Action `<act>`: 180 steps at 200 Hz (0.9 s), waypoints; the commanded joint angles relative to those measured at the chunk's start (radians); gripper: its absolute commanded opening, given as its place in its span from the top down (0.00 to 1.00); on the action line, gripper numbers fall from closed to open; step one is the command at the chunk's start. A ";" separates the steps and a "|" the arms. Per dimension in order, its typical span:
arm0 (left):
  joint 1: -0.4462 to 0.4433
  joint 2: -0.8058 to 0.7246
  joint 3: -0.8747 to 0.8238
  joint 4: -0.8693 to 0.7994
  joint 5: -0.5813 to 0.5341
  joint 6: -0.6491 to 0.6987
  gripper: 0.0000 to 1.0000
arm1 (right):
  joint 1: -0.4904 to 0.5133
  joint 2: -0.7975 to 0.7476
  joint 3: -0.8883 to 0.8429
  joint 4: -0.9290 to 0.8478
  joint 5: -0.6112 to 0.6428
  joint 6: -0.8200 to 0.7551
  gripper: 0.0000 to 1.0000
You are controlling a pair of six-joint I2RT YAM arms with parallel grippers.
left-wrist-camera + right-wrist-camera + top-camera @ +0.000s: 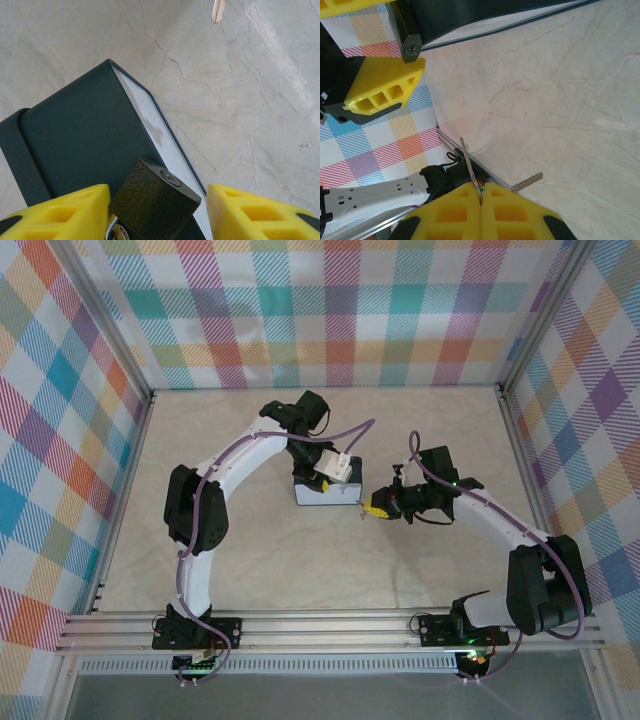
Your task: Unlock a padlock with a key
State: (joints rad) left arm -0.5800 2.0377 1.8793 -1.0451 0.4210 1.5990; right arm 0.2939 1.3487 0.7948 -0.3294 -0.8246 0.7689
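nothing legible: no text or numbers on the padlock (150,202) or box (75,145).

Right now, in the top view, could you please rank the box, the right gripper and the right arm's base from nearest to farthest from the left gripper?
1. The box, directly beneath the left gripper.
2. The right gripper, just to the right, past the box's corner.
3. The right arm's base, at the table's near right edge.

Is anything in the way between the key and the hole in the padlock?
No, nothing I can see. The key sticks out of the shut right gripper. The padlock sits between the fingers of the left gripper, with its keyhole uncovered. Between them there is just open air above the table.
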 commanded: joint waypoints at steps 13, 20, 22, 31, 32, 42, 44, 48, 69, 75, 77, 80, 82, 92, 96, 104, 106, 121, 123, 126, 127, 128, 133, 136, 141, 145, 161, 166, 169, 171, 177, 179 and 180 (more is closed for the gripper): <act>0.008 -0.017 -0.004 -0.018 -0.009 0.028 0.51 | -0.002 0.006 0.027 0.008 -0.028 -0.021 0.99; 0.009 -0.016 -0.004 -0.015 -0.015 0.027 0.50 | -0.004 0.007 0.026 0.008 -0.027 -0.022 0.99; 0.009 -0.015 -0.003 -0.014 -0.016 0.027 0.49 | -0.003 0.007 0.026 0.007 -0.028 -0.021 0.99; 0.009 -0.014 -0.001 -0.009 -0.023 0.021 0.48 | -0.002 0.009 0.026 0.007 -0.028 -0.023 0.99; 0.009 -0.014 0.000 -0.010 -0.023 0.022 0.48 | -0.003 0.010 0.026 0.008 -0.028 -0.022 0.99; 0.010 -0.014 0.002 -0.013 -0.016 0.021 0.52 | -0.002 0.012 0.026 0.010 -0.028 -0.025 0.99; 0.010 -0.015 0.002 -0.013 -0.014 0.020 0.53 | -0.003 0.013 0.026 0.010 -0.028 -0.025 0.99; 0.009 -0.016 0.002 -0.011 -0.010 0.020 0.56 | -0.001 0.013 0.025 0.012 -0.028 -0.025 0.99; 0.001 -0.015 -0.002 -0.008 -0.001 0.016 0.64 | -0.003 0.019 0.023 0.023 -0.032 -0.022 0.99; -0.003 -0.014 -0.003 -0.008 -0.001 0.012 0.65 | -0.002 0.020 0.022 0.025 -0.033 -0.020 0.99; -0.004 -0.014 -0.003 -0.009 -0.001 0.012 0.65 | -0.002 0.019 0.021 0.025 -0.033 -0.020 0.99; -0.007 -0.014 -0.003 -0.008 -0.001 0.010 0.65 | -0.002 0.018 0.021 0.027 -0.034 -0.020 0.99; -0.008 -0.015 -0.003 -0.009 0.001 0.008 0.65 | -0.002 0.018 0.021 0.027 -0.034 -0.020 0.99; -0.020 -0.013 -0.002 -0.008 0.001 -0.004 0.66 | -0.004 0.014 0.018 0.024 -0.034 -0.022 0.99; -0.026 -0.014 -0.001 -0.010 0.000 -0.011 0.67 | -0.003 0.011 0.017 0.025 -0.034 -0.023 0.99; -0.036 -0.011 0.005 -0.009 -0.001 -0.025 0.67 | -0.003 0.004 0.015 0.025 -0.032 -0.024 0.99; -0.040 -0.011 0.006 -0.008 -0.002 -0.030 0.67 | -0.002 0.003 0.013 0.025 -0.032 -0.024 0.99; -0.068 -0.006 0.023 -0.001 -0.005 -0.062 0.67 | -0.002 -0.011 0.004 0.028 -0.030 -0.025 0.99; -0.071 -0.005 0.025 -0.001 -0.006 -0.066 0.67 | -0.002 -0.012 0.002 0.030 -0.030 -0.025 0.99; -0.078 -0.002 0.032 -0.001 -0.008 -0.070 0.67 | -0.003 -0.015 0.001 0.030 -0.031 -0.025 0.99; -0.080 0.000 0.033 -0.001 -0.009 -0.072 0.67 | -0.004 -0.015 0.000 0.030 -0.030 -0.026 0.99; -0.082 0.000 0.035 0.000 -0.010 -0.074 0.67 | -0.004 -0.015 0.000 0.030 -0.031 -0.026 0.99; -0.093 0.006 0.049 -0.001 -0.015 -0.087 0.66 | -0.003 -0.020 -0.002 0.029 -0.031 -0.027 0.99; -0.097 0.009 0.058 0.000 -0.018 -0.094 0.66 | -0.003 -0.022 -0.004 0.029 -0.031 -0.028 0.99; -0.108 0.017 0.070 -0.002 -0.022 -0.111 0.66 | -0.004 -0.027 -0.007 0.027 -0.030 -0.029 0.99; -0.116 0.025 0.085 -0.004 -0.028 -0.126 0.66 | -0.005 -0.030 -0.009 0.026 -0.030 -0.029 0.99; -0.142 0.058 0.148 -0.026 -0.053 -0.181 0.67 | -0.007 -0.051 -0.015 0.021 -0.026 -0.032 0.99; -0.150 0.067 0.165 -0.030 -0.065 -0.197 0.68 | -0.010 -0.057 -0.018 0.019 -0.024 -0.032 0.99; -0.154 0.071 0.175 -0.030 -0.073 -0.207 0.68 | -0.010 -0.060 -0.019 0.020 -0.022 -0.033 0.99; -0.156 0.075 0.181 -0.030 -0.079 -0.214 0.68 | -0.011 -0.063 -0.019 0.019 -0.022 -0.032 0.99; -0.165 0.080 0.192 -0.034 -0.093 -0.234 0.68 | -0.016 -0.070 -0.022 0.018 -0.022 -0.034 0.99; -0.167 0.082 0.194 -0.036 -0.097 -0.240 0.68 | -0.018 -0.071 -0.022 0.017 -0.020 -0.035 0.99; -0.168 0.084 0.196 -0.037 -0.098 -0.241 0.68 | -0.019 -0.072 -0.022 0.015 -0.019 -0.035 0.99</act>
State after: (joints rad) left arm -0.7151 2.0773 2.0136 -1.0420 0.3637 1.4578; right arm 0.2920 1.3190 0.7906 -0.3153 -0.8310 0.7650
